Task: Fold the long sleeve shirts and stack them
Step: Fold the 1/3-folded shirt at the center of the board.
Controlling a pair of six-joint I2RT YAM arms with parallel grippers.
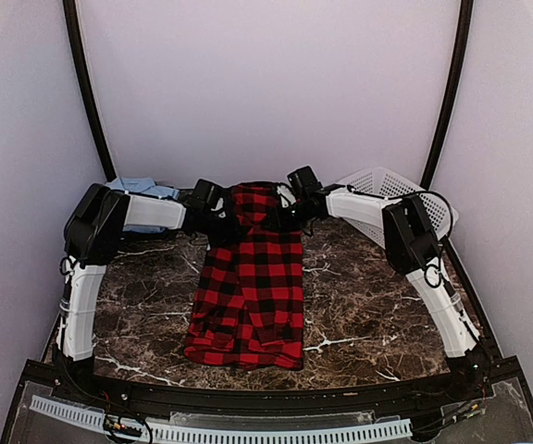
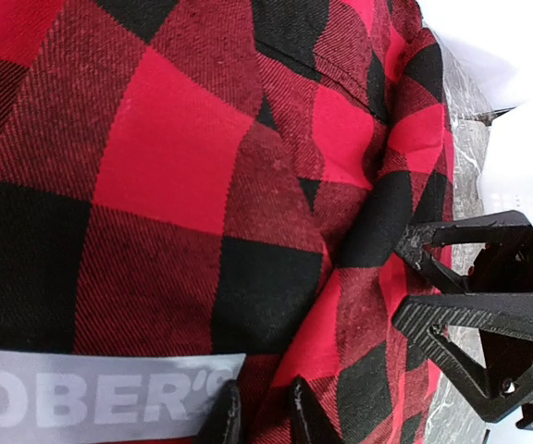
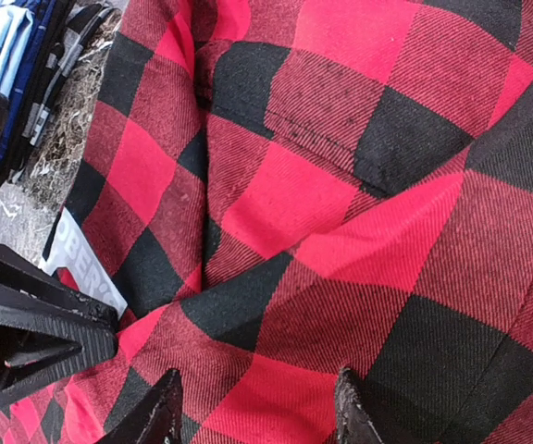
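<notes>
my left gripper (image 2: 262, 418) sits at the far, collar end of the red-and-black flannel shirt (image 1: 253, 287), its two fingertips (image 2: 225, 418) drawn close with only a thin slit between them. a ridge of the flannel shows in that slit, but i cannot tell whether it is truly pinched or just lying under the tips. just to the left of those tips is a grey sewn-in label (image 2: 100, 398) with white letters, lying flat on the check cloth

my right gripper (image 3: 255, 409) is at the same far end, on the shirt's other side. its fingers stand well apart, pointing down at the fabric with a wide patch of red and black check between them and nothing clamped. in my left wrist view the right gripper's black jaws show spread at the shirt's right edge, tips over the cloth, where it bunches up against the marble

from above, the flannel shirt lies as a long, narrow strip down the middle of the dark marble table (image 1: 368, 314), collar end far, hem end near my bases. the near end is a little wider and rumpled

a light blue shirt (image 1: 146, 190) is heaped at the far left behind my left arm, and a white mesh basket (image 1: 391, 182) is tipped at the far right behind my right arm, both apart from the flannel
</notes>
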